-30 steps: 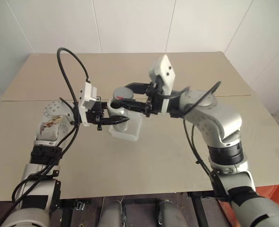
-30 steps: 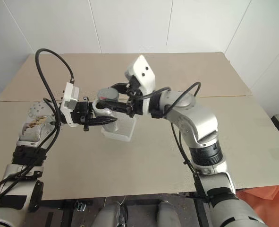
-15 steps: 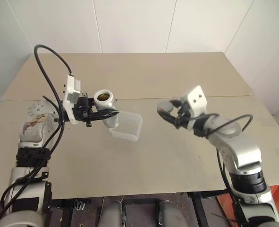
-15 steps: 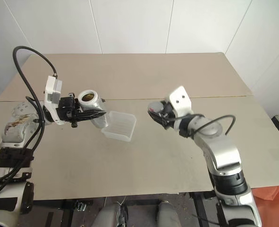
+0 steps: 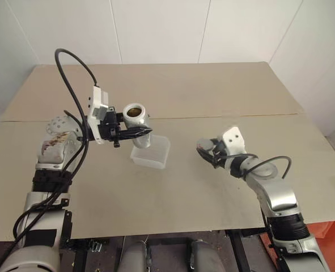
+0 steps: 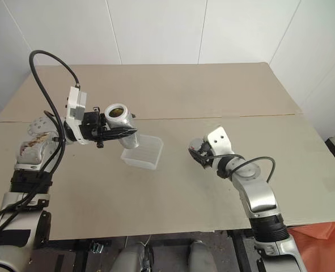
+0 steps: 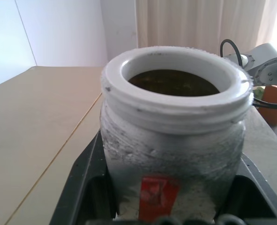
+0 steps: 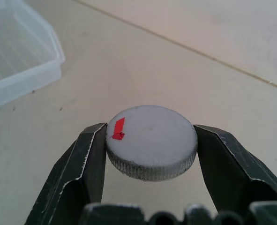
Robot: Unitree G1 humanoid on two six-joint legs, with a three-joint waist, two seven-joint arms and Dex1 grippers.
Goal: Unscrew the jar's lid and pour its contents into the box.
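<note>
The open jar (image 5: 136,118), its lid off, sits clamped in the left gripper (image 5: 134,132) just above and behind the far-left corner of the box (image 5: 151,153), its mouth upright. The jar is a small frosted-looking cylinder with a thick white threaded rim and a red-orange patch on its side; inside lie dark brownish contents (image 7: 175,82), filling it close to the neck, their finer grain not readable. The box, the scene's landmark, is a shallow square tub of translucent white plastic with rounded corners and a ribbed floor, standing on the tan table (image 5: 173,85) with nothing visible in it. Well to the right of the box, low over the tabletop, the right gripper (image 8: 150,140) has the lid (image 8: 151,140) between its two black fingers (image 8: 89,154): a round grey-silver screw cap, flat-topped with a knurled edge and a small red mark. The finger pads stand right at the cap's sides; whether they press it or have slackened cannot be told.
</note>
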